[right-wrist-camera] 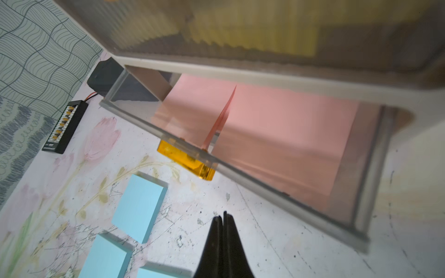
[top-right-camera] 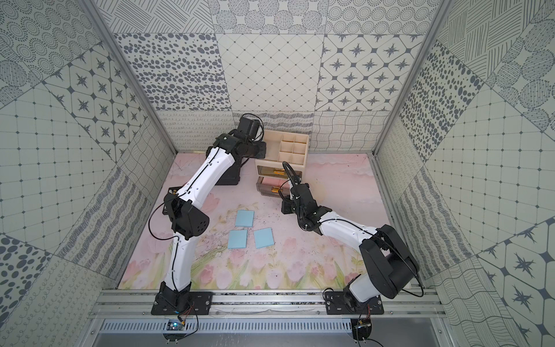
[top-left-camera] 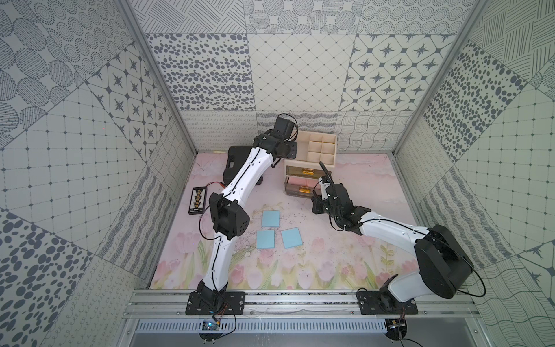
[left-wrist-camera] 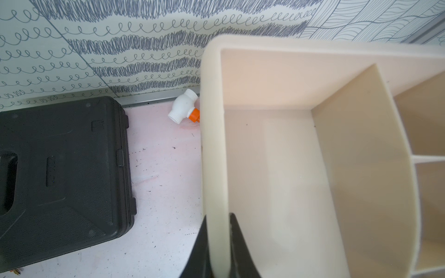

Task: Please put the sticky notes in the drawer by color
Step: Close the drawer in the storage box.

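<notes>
The drawer point(top-left-camera: 327, 138) is a cream cabinet with a divided tray top, standing at the back of the mat. My left gripper point(left-wrist-camera: 218, 216) is shut on the tray's left wall point(left-wrist-camera: 212, 134), one finger on each side of it. One smoky drawer point(right-wrist-camera: 243, 178) with a gold handle point(right-wrist-camera: 185, 160) is pulled out and holds salmon-pink sticky notes point(right-wrist-camera: 284, 125). Yellow sticky notes point(right-wrist-camera: 252, 36) show through the shut drawer above it. Three light blue sticky notes point(top-left-camera: 270, 218) point(top-left-camera: 265, 239) point(top-left-camera: 292, 237) lie flat on the mat. My right gripper point(right-wrist-camera: 222, 216) is shut and empty, hovering in front of the open drawer.
A flat black case point(top-left-camera: 237, 162) lies left of the cabinet. A black strip with yellow connectors point(top-left-camera: 196, 200) sits by the left wall. A white and orange fitting point(left-wrist-camera: 184, 106) lies behind the cabinet's left corner. Patterned walls close in three sides.
</notes>
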You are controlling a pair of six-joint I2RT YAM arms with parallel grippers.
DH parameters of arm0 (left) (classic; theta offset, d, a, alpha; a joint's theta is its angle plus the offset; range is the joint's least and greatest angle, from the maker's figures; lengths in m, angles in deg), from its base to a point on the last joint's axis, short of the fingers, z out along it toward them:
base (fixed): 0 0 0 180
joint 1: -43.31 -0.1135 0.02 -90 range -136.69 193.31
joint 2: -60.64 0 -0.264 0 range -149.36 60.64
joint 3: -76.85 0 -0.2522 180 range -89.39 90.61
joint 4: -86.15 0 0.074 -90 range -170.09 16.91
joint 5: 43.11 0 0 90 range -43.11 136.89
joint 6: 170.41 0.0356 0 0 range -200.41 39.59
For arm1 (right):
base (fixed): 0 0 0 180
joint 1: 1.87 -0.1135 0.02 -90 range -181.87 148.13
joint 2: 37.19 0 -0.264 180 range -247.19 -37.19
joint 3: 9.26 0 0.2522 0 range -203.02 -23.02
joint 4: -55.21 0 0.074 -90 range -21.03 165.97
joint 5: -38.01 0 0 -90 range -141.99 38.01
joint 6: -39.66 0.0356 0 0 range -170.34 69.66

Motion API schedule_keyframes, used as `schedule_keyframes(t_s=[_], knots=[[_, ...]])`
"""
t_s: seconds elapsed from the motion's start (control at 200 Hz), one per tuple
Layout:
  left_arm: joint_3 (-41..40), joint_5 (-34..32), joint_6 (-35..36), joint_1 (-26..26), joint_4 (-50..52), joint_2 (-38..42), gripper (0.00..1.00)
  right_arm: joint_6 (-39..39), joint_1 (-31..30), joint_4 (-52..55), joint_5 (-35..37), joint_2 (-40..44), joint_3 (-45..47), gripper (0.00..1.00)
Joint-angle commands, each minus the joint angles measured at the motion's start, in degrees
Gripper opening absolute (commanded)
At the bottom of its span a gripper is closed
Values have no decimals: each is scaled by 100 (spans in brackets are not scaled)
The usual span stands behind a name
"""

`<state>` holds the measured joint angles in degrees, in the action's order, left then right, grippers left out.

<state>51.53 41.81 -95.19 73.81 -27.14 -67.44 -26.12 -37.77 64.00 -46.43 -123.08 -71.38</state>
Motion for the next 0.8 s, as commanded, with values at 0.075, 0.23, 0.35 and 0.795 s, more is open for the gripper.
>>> schedule_keyframes(t_s=[0.075,0.23,0.35,0.795], knots=[[-24,745,256,96,1631,-36,0,-730,13,-779,887,-314,-218,0],[-21,839,318,133,1635,-64,0,-943,13,-1222,1094,-738,-317,0],[-19,886,378,156,1653,-71,0,-1022,13,-1539,1399,-1000,-408,0],[-56,941,458,195,1719,-69,0,-1073,13,-1708,2363,-1308,-807,0]])
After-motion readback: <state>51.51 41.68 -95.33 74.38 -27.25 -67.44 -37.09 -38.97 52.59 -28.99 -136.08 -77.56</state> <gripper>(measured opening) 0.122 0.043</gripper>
